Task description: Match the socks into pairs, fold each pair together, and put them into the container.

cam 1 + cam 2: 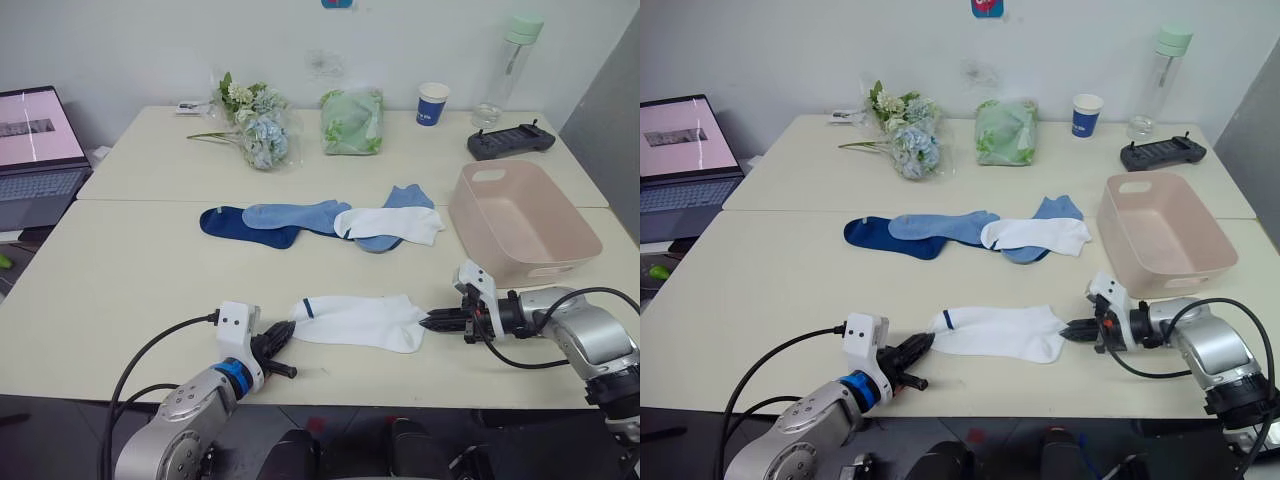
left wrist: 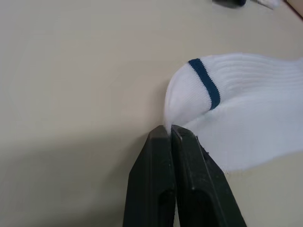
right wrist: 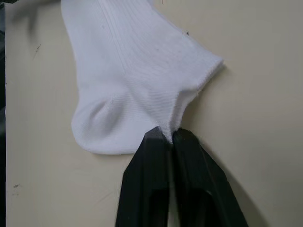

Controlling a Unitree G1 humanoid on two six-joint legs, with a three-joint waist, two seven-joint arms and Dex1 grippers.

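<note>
A pale cream table (image 1: 150,290) stands against a white wall, with a seam running across it where two tops meet. At the far left edge sits an open laptop (image 1: 35,150) with its screen lit. Further along the back lies a bunch of pale blue and white flowers (image 1: 255,125), then a pale green plastic bag (image 1: 352,121), a small blue paper cup (image 1: 432,103), a clear bottle with a green cap (image 1: 508,65) and a black controller (image 1: 511,141).

Near the front edge, the left gripper (image 1: 283,337) has its two black fingers pressed together on the very tip of a white sock (image 1: 365,320), at the end with a dark blue stripe. That sock lies stretched flat across the table, and at its other end the right gripper (image 1: 432,321) is pinched shut on the edge of the cuff.

Behind it, in the middle of the table, five more socks lie in an overlapping row: a dark navy sock (image 1: 238,224), a light blue sock (image 1: 290,214) partly over it, then a second white sock (image 1: 395,223) lying across another light blue sock (image 1: 402,204), with a second navy one mostly hidden beneath.

To the right stands the pink tub (image 1: 525,222), near the right gripper and just beside the row of socks.
</note>
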